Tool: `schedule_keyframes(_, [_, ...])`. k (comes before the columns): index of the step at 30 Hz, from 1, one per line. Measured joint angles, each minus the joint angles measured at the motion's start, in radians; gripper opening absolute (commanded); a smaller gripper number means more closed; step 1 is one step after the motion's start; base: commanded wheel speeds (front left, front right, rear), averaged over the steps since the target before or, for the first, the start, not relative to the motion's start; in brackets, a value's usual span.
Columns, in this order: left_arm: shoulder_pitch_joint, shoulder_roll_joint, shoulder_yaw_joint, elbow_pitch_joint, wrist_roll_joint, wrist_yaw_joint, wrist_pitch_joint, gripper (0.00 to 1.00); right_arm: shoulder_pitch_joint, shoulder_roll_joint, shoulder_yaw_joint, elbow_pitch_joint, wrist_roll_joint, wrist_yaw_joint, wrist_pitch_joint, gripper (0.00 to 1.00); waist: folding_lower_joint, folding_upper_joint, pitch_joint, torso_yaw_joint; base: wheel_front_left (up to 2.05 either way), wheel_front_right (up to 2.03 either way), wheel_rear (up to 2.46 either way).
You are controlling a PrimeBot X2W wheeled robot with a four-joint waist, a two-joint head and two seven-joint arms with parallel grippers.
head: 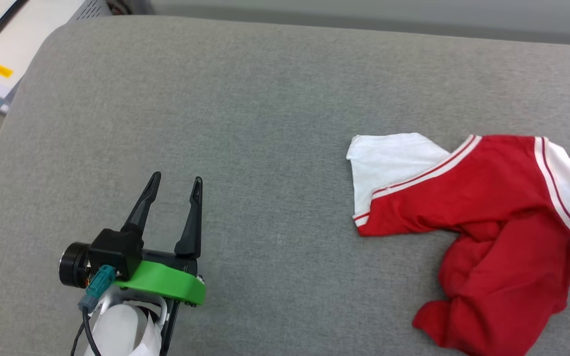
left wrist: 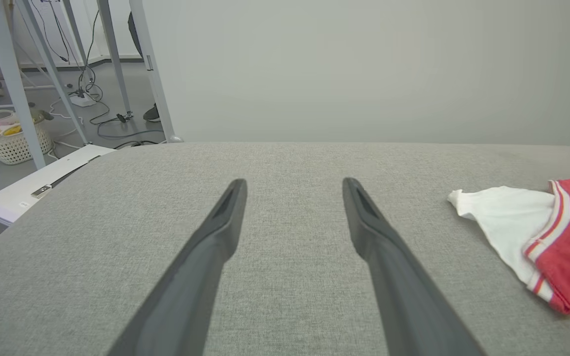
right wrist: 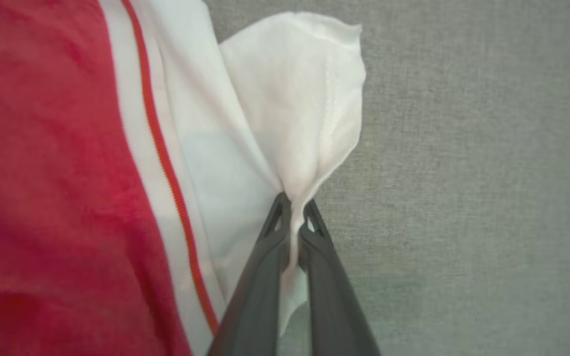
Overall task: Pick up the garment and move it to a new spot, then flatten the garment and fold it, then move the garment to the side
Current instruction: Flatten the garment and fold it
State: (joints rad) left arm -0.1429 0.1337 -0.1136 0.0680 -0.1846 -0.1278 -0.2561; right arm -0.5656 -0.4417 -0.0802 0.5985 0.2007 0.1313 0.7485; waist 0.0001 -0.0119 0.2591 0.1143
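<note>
1. A wide worktop (head: 265, 99) covered in grey woven fabric, with a rounded corner at the far left.
2. A red shirt (head: 488, 198) with white short sleeves and red-and-white striped trim lies crumpled at the right side of the worktop. Its body is bunched toward the near edge, and one white sleeve (head: 389, 158) is spread flat, pointing left.
3. The left hand (head: 176, 177) hovers over bare fabric at the near left, well apart from the shirt. Its two dark fingers are spread wide and hold nothing.
4. The right hand (right wrist: 295, 202) has its fingers pressed together, pinching a gathered fold of the shirt's other white sleeve (right wrist: 309, 99) at the garment's right edge.
5. A pale laundry basket (left wrist: 10, 143) sits on the floor beyond the worktop's left end.
</note>
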Motion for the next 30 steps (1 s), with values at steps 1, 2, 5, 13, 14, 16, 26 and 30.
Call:
schedule_keyframes(1, [0.000, 0.000, 0.000, 0.001, 0.000, 0.000, 0.000, 1.00, 0.015, -0.004, -0.020, 0.000, -0.008, 0.000, -0.003, 0.00, 0.0000, 0.0000, -0.007, -0.009, 0.00, 0.00, 0.00])
schedule_keyframes(2, [0.000, 0.000, 0.001, 0.002, 0.000, 0.000, 0.000, 1.00, 0.029, -0.006, -0.042, 0.000, -0.017, 0.000, -0.006, 0.00, 0.0000, 0.0000, -0.013, -0.017, 0.00, 0.00, 0.00])
schedule_keyframes(5, [0.003, 0.000, 0.001, 0.005, 0.000, 0.000, 0.000, 1.00, 0.064, -0.007, -0.112, 0.000, -0.053, 0.000, -0.022, 0.00, 0.0000, 0.0000, -0.028, -0.035, 0.00, 0.00, 0.00])
schedule_keyframes(13, [0.018, 0.004, 0.008, 0.016, 0.000, 0.000, 0.000, 1.00, 0.148, 0.070, -0.223, -0.011, -0.116, 0.000, -0.089, 1.00, -0.0001, 0.0000, -0.066, -0.063, 0.00, 0.00, 0.00])
schedule_keyframes(14, [0.019, 0.006, 0.008, 0.017, 0.000, 0.000, 0.000, 1.00, 0.148, 0.086, -0.231, -0.024, -0.119, 0.000, -0.119, 1.00, -0.0001, 0.0000, -0.071, -0.068, 0.00, 0.00, 0.00])
schedule_keyframes(16, [0.019, 0.007, 0.006, 0.018, 0.000, 0.000, 0.000, 1.00, 0.148, 0.100, -0.231, -0.047, -0.119, 0.000, -0.172, 1.00, -0.0001, 0.0000, -0.080, -0.077, 0.00, 0.00, 0.00])
schedule_keyframes(26, [0.033, 0.008, -0.006, 0.021, 0.000, 0.000, 0.000, 1.00, 0.173, 0.173, -0.208, -0.227, -0.094, 0.000, -0.439, 1.00, -0.0002, 0.0000, -0.134, -0.124, 0.00, 0.00, 0.00])
schedule_keyframes(30, [0.050, 0.002, -0.015, 0.026, -0.001, 0.000, 0.000, 1.00, 0.247, 0.197, -0.150, -0.333, -0.038, 0.000, -0.587, 1.00, -0.0001, 0.0000, -0.157, -0.140, 0.00, 0.00, 0.00])
